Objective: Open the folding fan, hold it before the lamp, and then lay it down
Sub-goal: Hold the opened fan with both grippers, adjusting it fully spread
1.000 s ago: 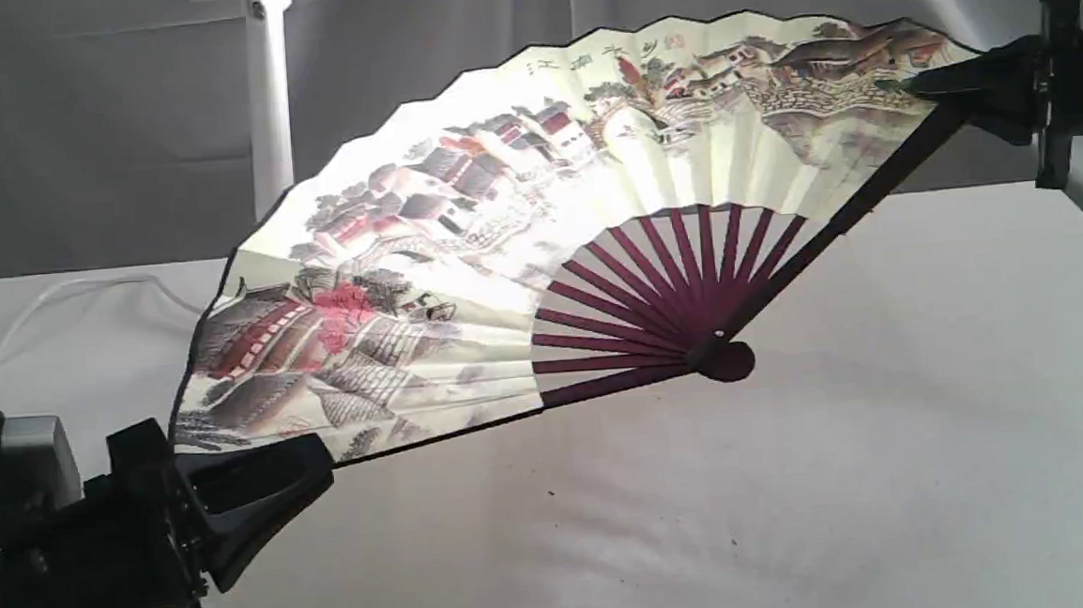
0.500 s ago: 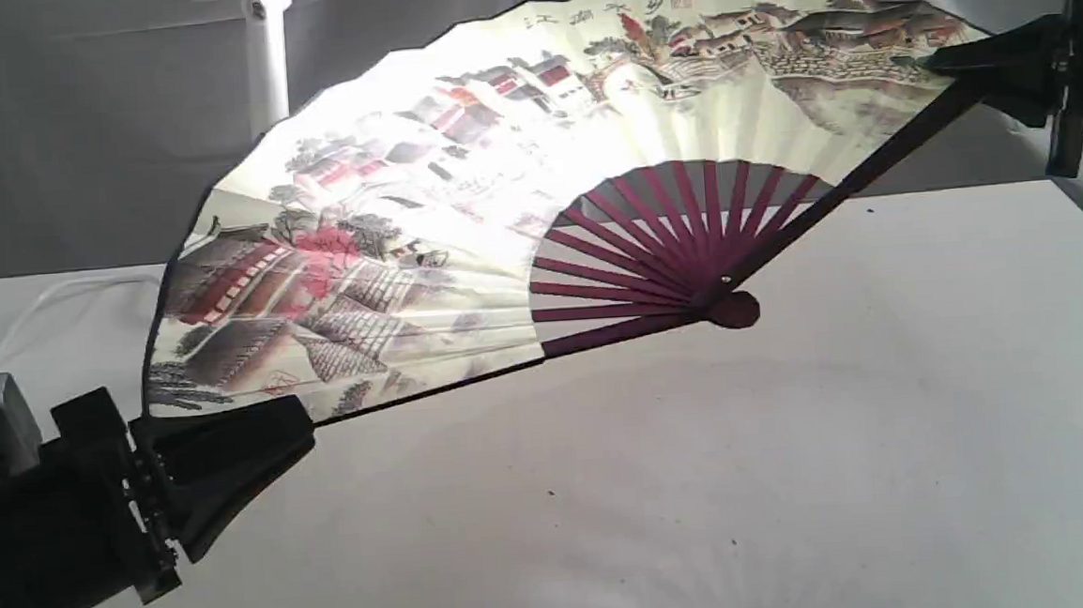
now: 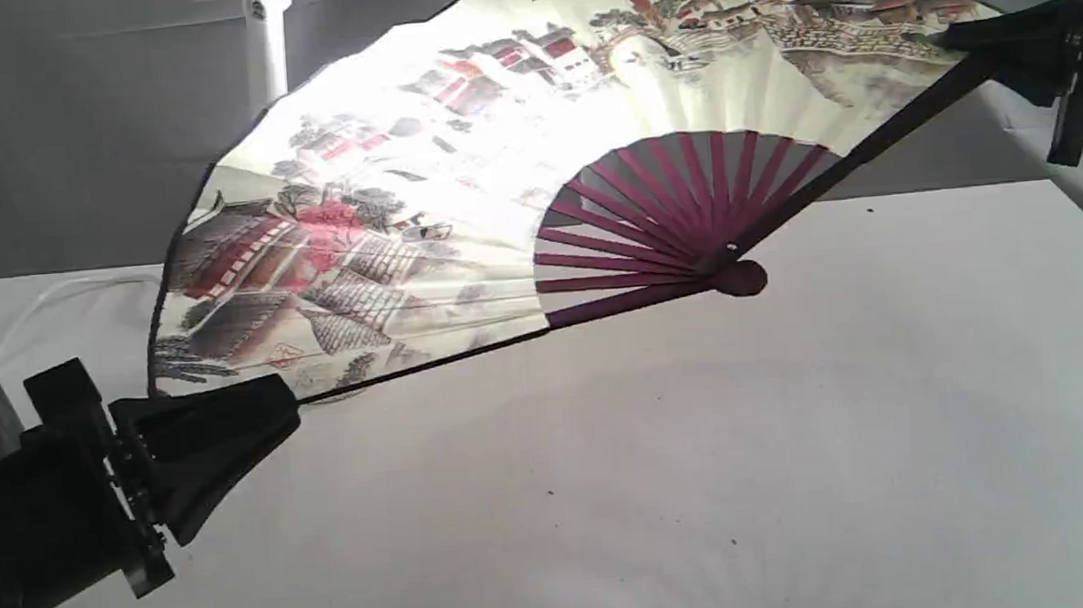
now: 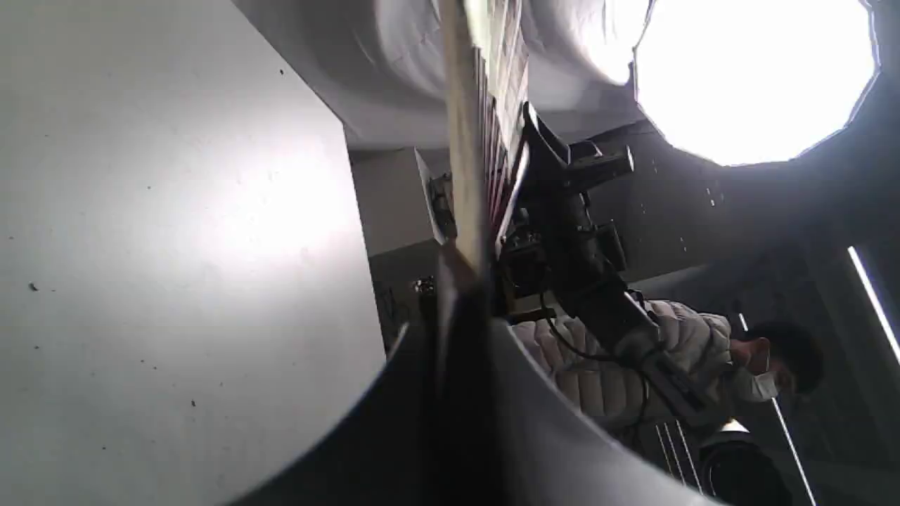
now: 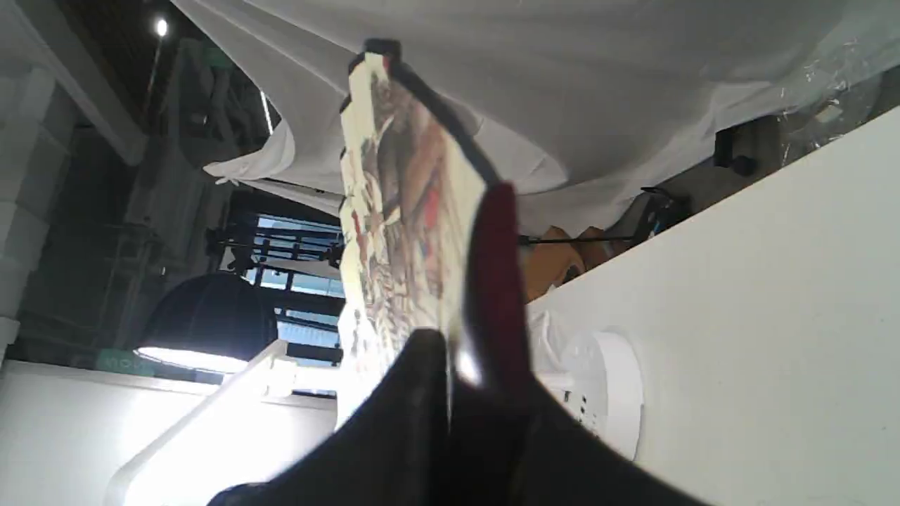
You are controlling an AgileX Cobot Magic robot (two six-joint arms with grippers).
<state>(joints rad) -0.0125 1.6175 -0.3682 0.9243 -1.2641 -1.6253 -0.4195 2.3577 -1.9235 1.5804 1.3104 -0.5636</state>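
I have the folding fan (image 3: pixel 495 156) spread wide and lifted off the desk (image 3: pixel 797 476), its left guard's tip hanging lowest. My left end effector (image 3: pixel 271 414) is clamped on the outer guard stick at 8 o'clock from the pivot. My right end effector (image 3: pixel 962 34) is clamped on the other guard at 2 o'clock. The lamp (image 3: pixel 271 57) stands behind the leaf at 11 o'clock, and the paper glows where the light comes through, so I judge this the showing step, with laying down left to do.

The next move calls for lowering both arms together at the same spread, so the leaf neither tears nor folds, then letting go once the sticks rest flat.

The desk toward 6 o'clock under the fan looks bare, which gives me a landing place. The white cord (image 3: pixel 61 291) lies at 9 o'clock, the desk's edge runs close at 3 o'clock, and the fan's top rim is cut off at 12 o'clock.
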